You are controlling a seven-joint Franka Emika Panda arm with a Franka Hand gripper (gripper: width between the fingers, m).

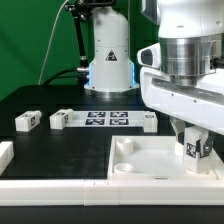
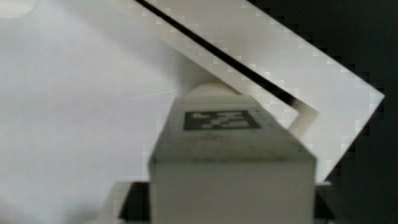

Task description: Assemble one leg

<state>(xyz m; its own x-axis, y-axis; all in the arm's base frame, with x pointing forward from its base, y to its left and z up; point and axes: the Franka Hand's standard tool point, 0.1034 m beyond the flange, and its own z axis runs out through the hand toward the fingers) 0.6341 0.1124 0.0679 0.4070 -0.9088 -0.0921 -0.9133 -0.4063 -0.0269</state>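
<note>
The task is mid-way: the leg (image 1: 191, 149) is picked up and brought to the panel (image 1: 150, 166), but nothing shows it fastened yet. In the lower right of the exterior view the gripper (image 1: 193, 148) is clamped on the leg, its fingers closed against the block's two sides. The block stands roughly upright with its tag facing the camera. Its lower end is at the panel's corner on the exterior view's right, and whether it touches the panel or hangs just above it cannot be told from here. The wrist view shows the same leg (image 2: 222, 150) filling the middle of the picture, tag outward, with the panel's white face and slanting edge (image 2: 267, 70) right behind its far end and the dark table beyond. That suggests the leg is lined up near a corner, though the socket it should enter is hidden by the block itself. An open round socket (image 1: 125, 147) shows at the panel's other near corner, unfilled. On the dark table (image 1: 60, 145), across the middle of the exterior view, a spare block (image 1: 26, 121) lies far left. A second block (image 1: 62, 119) and a third block (image 1: 148, 121) lie at the ends of the marker board (image 1: 105, 119). What is left, by my reading, is seating and fixing the held leg.
</note>
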